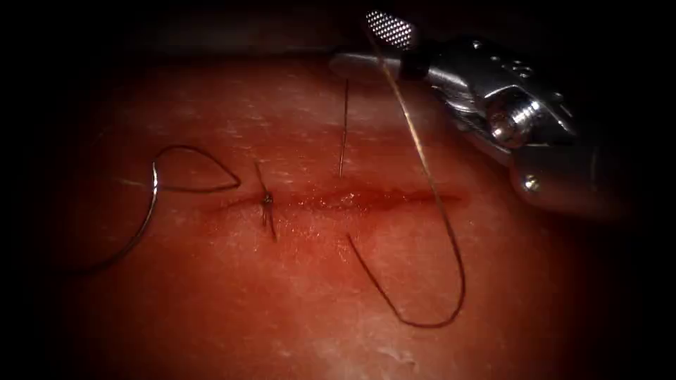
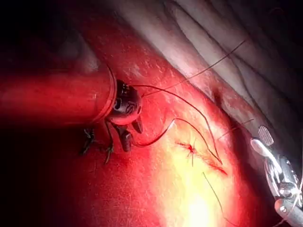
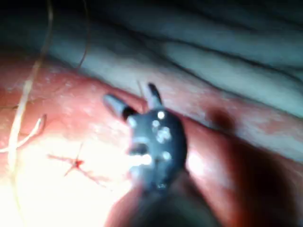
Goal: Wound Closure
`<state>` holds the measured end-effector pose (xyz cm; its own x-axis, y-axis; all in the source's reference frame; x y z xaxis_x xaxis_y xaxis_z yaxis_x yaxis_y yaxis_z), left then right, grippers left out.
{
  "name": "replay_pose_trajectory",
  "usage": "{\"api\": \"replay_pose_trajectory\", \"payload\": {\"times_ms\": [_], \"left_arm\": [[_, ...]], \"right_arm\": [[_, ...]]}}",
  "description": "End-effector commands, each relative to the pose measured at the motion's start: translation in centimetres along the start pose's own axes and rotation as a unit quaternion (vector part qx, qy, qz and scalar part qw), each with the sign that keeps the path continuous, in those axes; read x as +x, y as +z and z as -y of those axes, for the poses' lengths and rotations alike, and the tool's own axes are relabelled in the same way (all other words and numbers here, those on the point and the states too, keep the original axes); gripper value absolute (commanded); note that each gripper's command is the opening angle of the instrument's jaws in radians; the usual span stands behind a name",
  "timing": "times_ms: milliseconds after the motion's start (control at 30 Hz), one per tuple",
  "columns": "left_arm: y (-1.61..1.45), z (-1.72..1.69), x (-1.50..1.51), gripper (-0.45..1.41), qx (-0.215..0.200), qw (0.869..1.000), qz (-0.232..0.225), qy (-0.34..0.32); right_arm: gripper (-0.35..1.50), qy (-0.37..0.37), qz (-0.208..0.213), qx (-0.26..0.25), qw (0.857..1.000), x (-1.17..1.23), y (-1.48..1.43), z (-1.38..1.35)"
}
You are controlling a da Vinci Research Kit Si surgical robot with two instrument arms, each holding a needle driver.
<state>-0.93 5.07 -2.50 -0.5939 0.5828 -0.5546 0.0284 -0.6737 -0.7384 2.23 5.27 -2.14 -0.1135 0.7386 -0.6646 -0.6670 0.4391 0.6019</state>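
Needle (endoscope): the needle (image 1: 144, 218) is seen lying loose on the tissue (image 1: 282, 302), off the left end of the cut (image 1: 366, 200), toward 9 o'clock; it is not in the tissue.
Right tool (endoscope): the right tool (image 1: 370, 48) is seen at 1 o'clock with jaws spread and nothing gripped; the thread (image 1: 429, 190) is draped past them.
Stitch (endoscope): one tied stitch (image 1: 267, 200) is seen across the cut.
Left tool (left wrist): a curved strand ends at the left tool (image 2: 131, 133); its grip cannot be told.
Right tool (right wrist): the spread is confirmed.
Technique: the needle is best grasped well back from its tip, with slack thread kept off the stitch.
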Motion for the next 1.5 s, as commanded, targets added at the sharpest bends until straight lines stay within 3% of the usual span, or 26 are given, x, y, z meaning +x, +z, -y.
{"api": "replay_pose_trajectory", "payload": {"times_ms": [33, 233, 367, 400, 567, 633, 767, 1000, 1067, 1233, 1500], "left_arm": [[0.01, 0.04, 0.03, 0.77, 0.001, 1.0, -0.003, -0.002], [-0.54, -0.15, 0.57, 0.72, 0.018, 0.999, -0.026, -0.015], [-0.65, -0.33, 0.95, 0.69, 0.032, 0.998, -0.036, 0.041], [-0.57, -0.44, 1.19, 0.69, 0.047, 0.993, -0.041, 0.101], [-0.21, -0.59, 1.83, 0.61, 0.092, 0.976, -0.067, 0.186], [-0.01, -0.59, 2.18, 0.59, 0.129, 0.962, -0.081, 0.226], [0.31, -0.64, 2.55, 0.59, 0.176, 0.933, -0.071, 0.305], [0.52, -0.55, 2.82, 0.53, 0.25, 0.878, -0.061, 0.402], [0.55, -0.47, 2.85, 0.53, 0.269, 0.871, -0.053, 0.408], [0.7, -0.28, 2.9, 0.53, 0.295, 0.864, -0.037, 0.406], [1.17, 0.07, 2.68, 0.52, 0.314, 0.852, 0.026, 0.419]], "right_arm": [[1.3, 0.0, -0.001, 0.002, 1.0, -0.02, 0.06, -0.02], [1.3, -0.003, 0.001, 0.006, 1.0, 0.01, -0.01, -0.07], [1.3, -0.003, 0.001, 0.007, 1.0, 0.01, -0.03, -0.08], [1.3, -0.003, 0.001, 0.007, 1.0, 0.01, -0.03, -0.08], [1.3, -0.003, 0.001, 0.006, 1.0, 0.0, -0.02, -0.09], [1.3, -0.003, 0.001, 0.006, 1.0, 0.0, -0.02, -0.09], [1.3, -0.004, 0.0, 0.006, 1.0, -0.01, -0.02, -0.09], [1.3, -0.006, -0.002, 0.005, 1.0, -0.06, 0.01, -0.09], [1.3, -0.006, -0.003, 0.004, 1.0, -0.07, 0.03, -0.1], [1.3, -0.007, -0.003, 0.004, 1.0, -0.09, 0.03, -0.11], [1.3, -0.007, -0.003, 0.005, 1.0, -0.09, 0.02, -0.12]]}}
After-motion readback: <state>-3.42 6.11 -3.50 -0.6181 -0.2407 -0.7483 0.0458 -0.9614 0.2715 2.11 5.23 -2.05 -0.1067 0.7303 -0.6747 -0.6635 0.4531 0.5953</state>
